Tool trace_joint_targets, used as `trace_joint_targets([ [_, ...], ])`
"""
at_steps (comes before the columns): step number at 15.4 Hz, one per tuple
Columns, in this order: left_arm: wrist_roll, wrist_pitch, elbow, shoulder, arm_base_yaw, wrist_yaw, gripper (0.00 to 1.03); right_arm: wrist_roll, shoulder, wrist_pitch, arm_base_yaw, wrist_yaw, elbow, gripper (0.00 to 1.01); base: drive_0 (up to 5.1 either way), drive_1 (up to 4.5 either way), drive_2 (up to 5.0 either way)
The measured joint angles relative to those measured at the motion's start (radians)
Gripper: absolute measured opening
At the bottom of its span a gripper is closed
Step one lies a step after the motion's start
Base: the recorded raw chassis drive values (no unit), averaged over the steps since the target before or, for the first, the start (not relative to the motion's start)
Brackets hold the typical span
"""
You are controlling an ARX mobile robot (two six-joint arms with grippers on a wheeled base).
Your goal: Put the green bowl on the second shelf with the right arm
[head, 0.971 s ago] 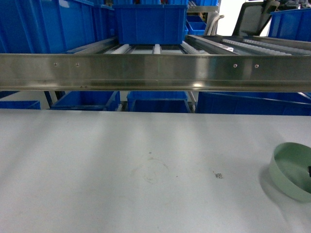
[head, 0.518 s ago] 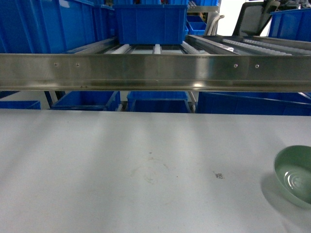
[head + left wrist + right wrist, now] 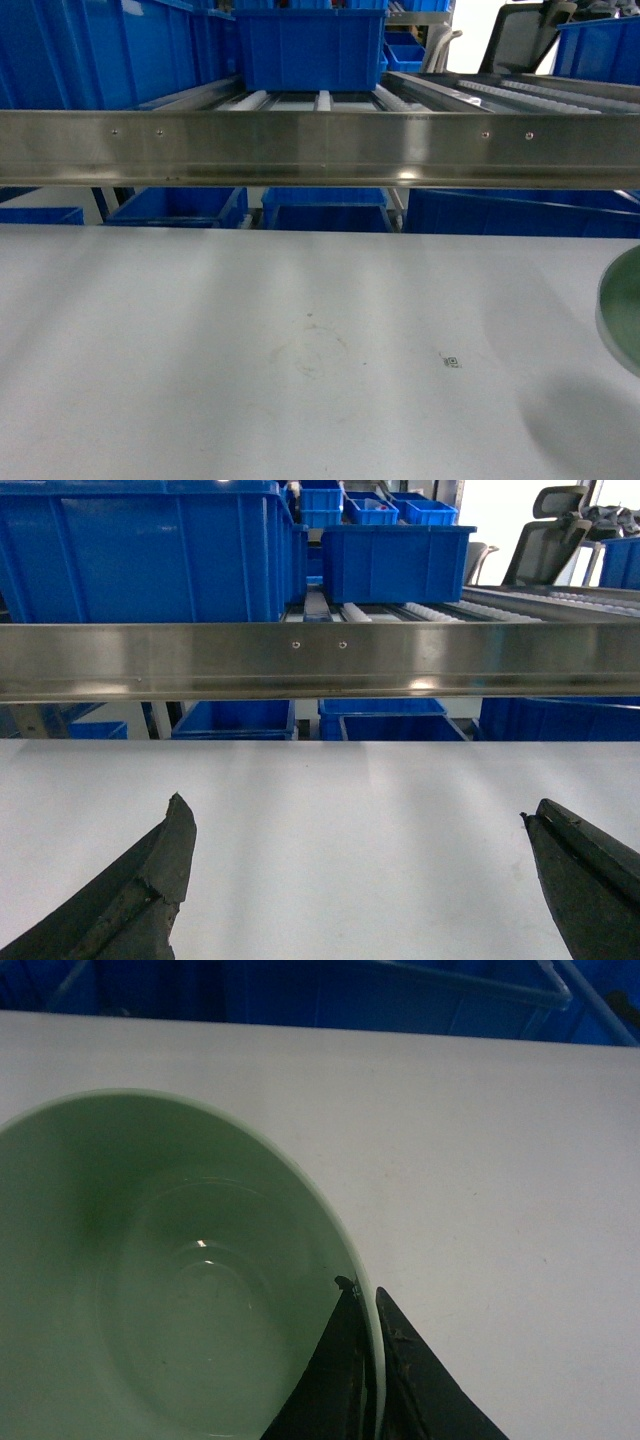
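Green bowl (image 3: 170,1290) is hanging above the worktop (image 3: 250,340), its rim pinched between the closed fingers of the right gripper (image 3: 368,1360), a shadow lying beneath it. The second shelf (image 3: 320,145) is standing well above, behind its steel front rail. To do this lift well, the arm should be carrying the bowl level, clearing that rail before moving inward. The left gripper (image 3: 360,880) is hanging spread apart, holding nothing. Compared with half a second earlier, the bowl is sitting higher and further right.

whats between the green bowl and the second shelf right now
In the head view, bare grey tabletop, a row of blue bins and the steel front rail separate the green bowl from the second shelf.
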Motion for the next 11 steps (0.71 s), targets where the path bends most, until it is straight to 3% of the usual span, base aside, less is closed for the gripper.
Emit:
trace_joint_targets([
  [3,0.000,0.000,0.000,0.000,0.000,0.000,0.98,0.022,-0.424,-0.131,0.013,-0.039,-0.119,0.02,0.0,0.00,0.0],
  [7,0.000,0.000,0.000,0.000,0.000,0.000,0.98,0.049,-0.692,-0.277,0.005,-0.071,-0.130,0.02,0.0,0.00,0.0],
  [11,0.000,0.000,0.000,0.000,0.000,0.000,0.98,0.039,-0.794,-0.284,0.008,-0.066,-0.155,0.02,0.0,0.00,0.0],
])
